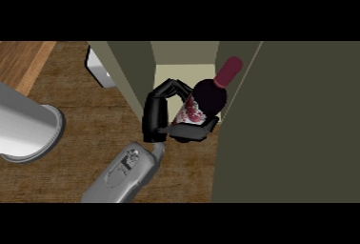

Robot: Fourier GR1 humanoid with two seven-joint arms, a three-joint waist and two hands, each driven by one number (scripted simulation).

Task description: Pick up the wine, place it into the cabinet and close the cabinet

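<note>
I see the left hand with its fingers curled round the wine, the bottle tilted, red cap away from me, at the open cabinet's mouth, over the wooden worktop

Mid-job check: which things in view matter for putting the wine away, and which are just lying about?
Job: wine bottle; left hand curled round it; cabinet; its open door.
Lying about: grey cylindrical container at the view's left; pale boxy object beside the cabinet.
</note>
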